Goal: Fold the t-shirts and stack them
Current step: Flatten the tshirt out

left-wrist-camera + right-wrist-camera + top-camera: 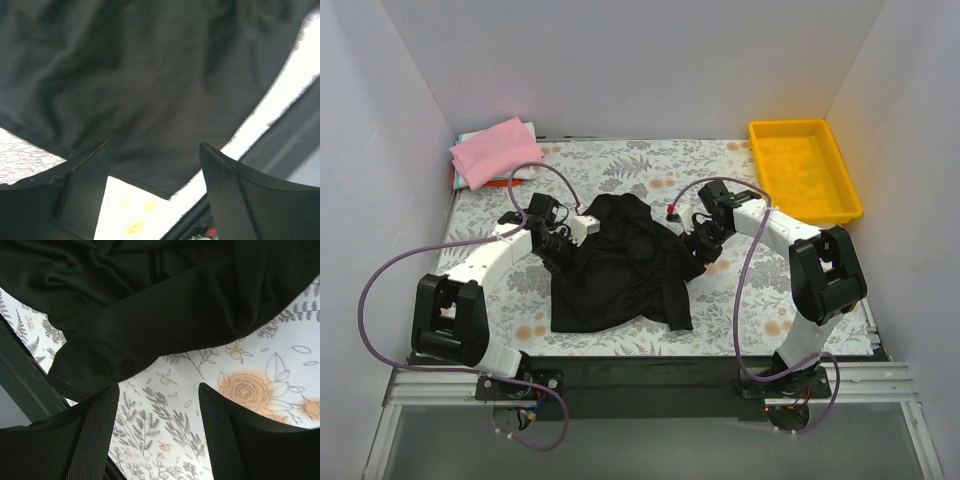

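Note:
A plain black t-shirt lies crumpled and partly spread in the middle of the floral table cloth. My left gripper is at its left edge; in the left wrist view its jaws stand open with the black cloth just ahead and nothing between them. My right gripper is at the shirt's right edge by a sleeve; in the right wrist view it is open over bare table cloth, with the black sleeve just ahead. A folded pink t-shirt tops a stack at the back left, with pale and orange-red edges under it.
A yellow plastic tray stands at the back right. White walls close in the back and both sides. Purple cables loop from both arms over the table. The black front rail runs along the near edge.

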Motion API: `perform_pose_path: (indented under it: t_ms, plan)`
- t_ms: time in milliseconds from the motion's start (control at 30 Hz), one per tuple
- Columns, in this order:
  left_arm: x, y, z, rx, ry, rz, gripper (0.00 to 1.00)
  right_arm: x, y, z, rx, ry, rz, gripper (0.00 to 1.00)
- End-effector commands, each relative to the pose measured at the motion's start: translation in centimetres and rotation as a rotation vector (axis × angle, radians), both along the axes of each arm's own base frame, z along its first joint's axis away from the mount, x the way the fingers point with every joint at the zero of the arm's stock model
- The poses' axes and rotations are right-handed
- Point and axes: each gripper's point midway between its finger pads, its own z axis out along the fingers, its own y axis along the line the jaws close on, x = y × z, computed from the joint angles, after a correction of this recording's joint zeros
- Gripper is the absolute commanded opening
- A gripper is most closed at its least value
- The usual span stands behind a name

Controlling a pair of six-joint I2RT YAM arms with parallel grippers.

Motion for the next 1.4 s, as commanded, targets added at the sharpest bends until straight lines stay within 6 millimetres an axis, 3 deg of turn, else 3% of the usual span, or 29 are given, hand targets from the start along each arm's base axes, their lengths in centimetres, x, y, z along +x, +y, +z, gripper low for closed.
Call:
perform_pose_path:
  t_ms: [0, 100, 267, 333, 367, 400, 433, 467, 600, 633, 667, 700, 900, 1100, 1133, 1167, 1200, 1267, 1333, 1367]
  plan:
    - [2.2, 1.0, -1.2, 0.088, -0.084, 0.031, 0.64, -1.3, 1.8, 0.0, 0.078, 0.074, -0.015, 0.7]
    - [2.7, 1.0, -1.4, 0.112, -0.114, 0.037, 0.62, -2.8, 2.8, -0.4, 0.092, 0.114, 0.0, 0.73]
    - [5.8, -1.1, 1.7, -0.001, -0.195, 0.102, 0.72, -4.6, 3.8, -1.8, 0.078, 0.165, -0.006, 0.71]
    - [8.6, -2.2, 3.9, -0.05, -0.253, 0.134, 0.73, -4.7, 3.7, -2.6, 0.059, 0.177, -0.011, 0.56]
    - [9.6, -2.8, 3.4, -0.059, -0.224, 0.144, 0.73, -4.8, 3.6, -2.7, 0.055, 0.187, -0.015, 0.47]
    - [10.4, -3.2, 3.5, -0.071, -0.203, 0.177, 0.73, -5.1, 3.7, -2.7, 0.061, 0.2, -0.014, 0.3]
    - [11.3, -3.5, 3.5, -0.073, -0.193, 0.19, 0.73, -5.2, 3.7, -2.7, 0.062, 0.206, -0.015, 0.18]
    - [13.2, -4.0, 3.8, -0.083, -0.192, 0.21, 0.73, -5.2, 3.7, -2.6, 0.061, 0.207, -0.017, 0.02]
    - [18.3, -5.0, 3.9, -0.099, -0.202, 0.309, 0.77, -5.3, 3.0, -1.7, 0.064, 0.171, -0.021, 0.01]
    - [19.2, -4.9, 3.7, -0.088, -0.204, 0.33, 0.77, -5.1, 2.8, -1.0, 0.071, 0.142, -0.023, 0.01]
    - [20.0, -4.9, 2.2, -0.066, -0.184, 0.345, 0.77, -5.0, 2.5, -0.8, 0.068, 0.125, -0.027, 0.01]
    - [21.5, -4.8, 2.8, -0.053, -0.215, 0.366, 0.77, -4.7, 2.2, -0.6, 0.06, 0.103, -0.032, 0.01]
    - [24.3, -2.9, -1.2, 0.086, -0.225, 0.436, 0.73, -4.2, 0.4, 0.1, 0.031, 0.038, -0.075, 0.01]
    - [24.9, -1.1, -4.3, 0.197, -0.232, 0.454, 0.56, -2.8, -1.8, -0.2, -0.02, 0.006, -0.14, 0.01]
    - [24.8, -0.8, -4.7, 0.214, -0.23, 0.451, 0.49, -2.4, -2.3, -0.3, -0.03, 0.004, -0.158, 0.01]
    - [24.6, -0.3, -5.3, 0.245, -0.225, 0.451, 0.32, -2.1, -2.8, -0.3, -0.041, -0.005, -0.163, 0.01]
    - [24.6, 0.0, -5.4, 0.257, -0.23, 0.443, 0.23, -1.8, -3.4, -0.4, -0.06, -0.019, -0.174, 0.01]
    - [24.6, 1.1, -4.7, 0.265, -0.243, 0.462, 0.0, -1.1, -4.7, -0.3, -0.087, -0.04, -0.2, 0.01]
    - [24.6, 3.0, -3.8, 0.266, -0.251, 0.504, 0.0, -0.2, -6.3, -0.4, -0.13, -0.08, -0.216, 0.01]
    - [24.7, 3.6, -2.2, 0.253, -0.277, 0.519, 0.0, 0.1, -6.9, -0.3, -0.146, -0.097, -0.222, 0.01]
